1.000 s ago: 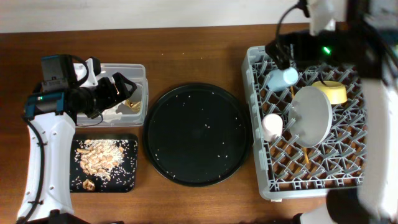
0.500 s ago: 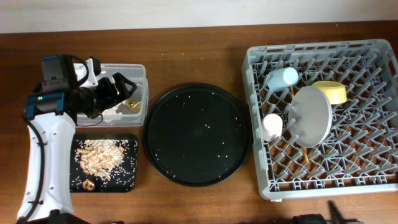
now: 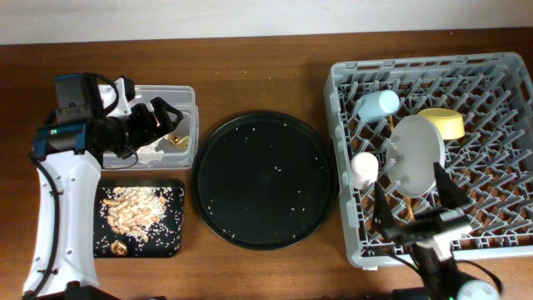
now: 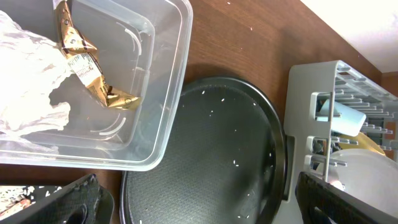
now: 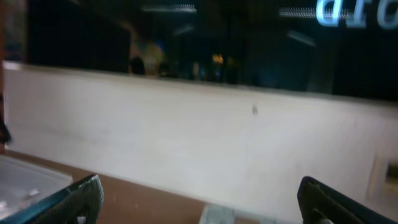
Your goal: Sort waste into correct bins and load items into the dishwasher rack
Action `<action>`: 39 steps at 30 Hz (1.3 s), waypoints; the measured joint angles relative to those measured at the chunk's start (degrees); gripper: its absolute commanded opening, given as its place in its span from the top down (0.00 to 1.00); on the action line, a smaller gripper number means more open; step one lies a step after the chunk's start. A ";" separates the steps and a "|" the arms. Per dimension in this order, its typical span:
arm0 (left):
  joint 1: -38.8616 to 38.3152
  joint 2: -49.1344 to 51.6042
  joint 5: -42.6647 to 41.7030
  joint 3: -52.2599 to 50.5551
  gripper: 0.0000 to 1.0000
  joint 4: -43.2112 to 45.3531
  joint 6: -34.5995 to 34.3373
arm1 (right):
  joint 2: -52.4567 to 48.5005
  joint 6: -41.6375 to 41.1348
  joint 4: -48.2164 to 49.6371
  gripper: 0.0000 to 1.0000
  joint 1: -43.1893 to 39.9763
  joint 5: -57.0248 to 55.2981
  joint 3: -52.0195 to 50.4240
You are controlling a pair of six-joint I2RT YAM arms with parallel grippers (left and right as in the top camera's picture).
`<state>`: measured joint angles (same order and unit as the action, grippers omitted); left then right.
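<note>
Overhead: waste at the table's left, loaded rack at its right.
The left gripper (image 3: 165, 120) hung wide open and empty over the clear tub (image 3: 188, 97) (napkin (image 4: 28, 84) and wrapper (image 4: 86, 67) inside); food scraps (image 3: 133, 208) lay in the black tray (image 3: 172, 242) by the near-left corner. Blue cup (image 3: 377, 104), pink cup (image 3: 364, 169), plate (image 3: 416, 154) and yellow bowl (image 3: 444, 122) sat in the rack (image 3: 348, 100), the right gripper (image 3: 410, 193) spread wide and empty above its near edge.

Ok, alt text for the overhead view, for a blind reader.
A grey dish rack at right holds a blue cup, a pink cup, a yellow bowl and a plate, the open right pincer at its near edge. A round black tray sits in the middle; at left, the open left pincer hangs over a clear tub.
</note>
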<state>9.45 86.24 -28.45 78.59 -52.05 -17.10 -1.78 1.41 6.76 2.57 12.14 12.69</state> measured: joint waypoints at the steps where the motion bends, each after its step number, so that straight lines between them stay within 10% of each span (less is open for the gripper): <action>1: 0.00 0.00 0.02 0.00 0.00 0.00 0.00 | 0.26 -0.72 0.59 0.02 0.00 -0.76 -2.36; 39: 0.00 0.00 0.02 0.00 0.00 -0.02 0.00 | 1.01 -2.91 -10.69 0.02 0.00 -8.50 -12.07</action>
<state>9.45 86.24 -28.42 78.59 -52.07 -17.10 -0.78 -1.50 -3.92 2.57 3.64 0.62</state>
